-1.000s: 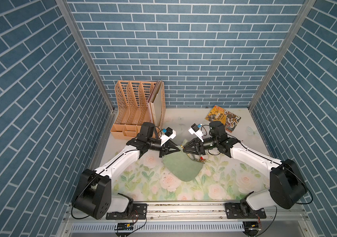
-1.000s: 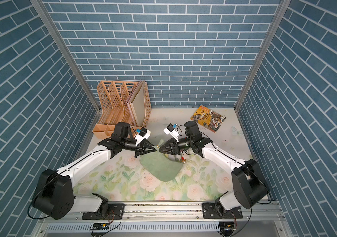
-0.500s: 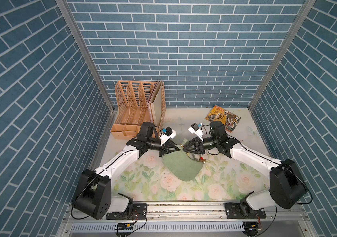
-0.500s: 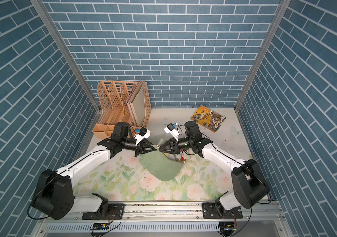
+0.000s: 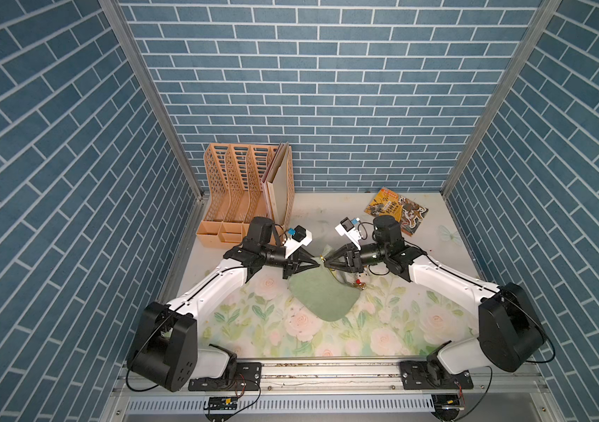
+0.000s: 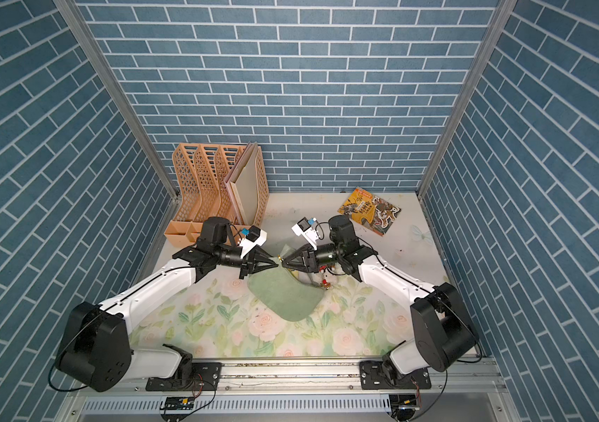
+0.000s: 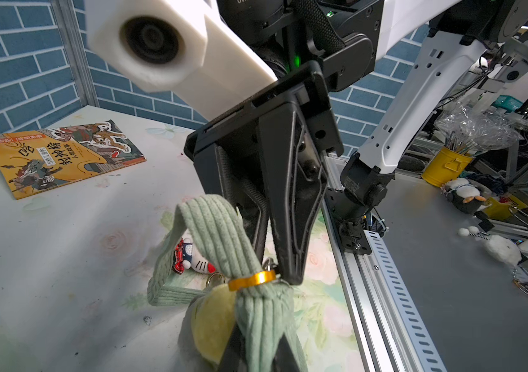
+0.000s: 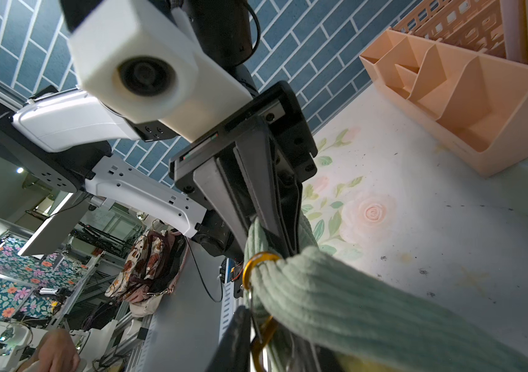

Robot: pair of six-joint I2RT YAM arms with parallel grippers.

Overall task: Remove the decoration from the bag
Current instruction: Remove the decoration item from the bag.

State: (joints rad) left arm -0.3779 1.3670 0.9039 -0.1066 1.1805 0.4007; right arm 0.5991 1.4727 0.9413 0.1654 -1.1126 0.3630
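The sage-green bag [image 5: 321,296] [image 6: 283,296] lies mid-table, with one corner lifted. My left gripper [image 5: 313,263] [image 7: 256,354] is shut on that gathered corner, just below a gold ring [image 7: 251,280]. My right gripper [image 5: 327,260] [image 8: 266,351] meets it tip to tip, its jaws part open around a gold clasp [image 8: 262,338] hanging by the ring. The decoration [image 7: 196,262], a small white cat in red, rests on the table under the bag's strap [image 7: 211,232]. In both top views only a red speck of it [image 5: 358,282] [image 6: 324,283] shows.
A peach file rack [image 5: 247,197] holding folders stands at the back left. A picture book [image 5: 396,210] lies at the back right. Blue brick walls close three sides, and a metal rail [image 5: 327,369] runs along the front edge.
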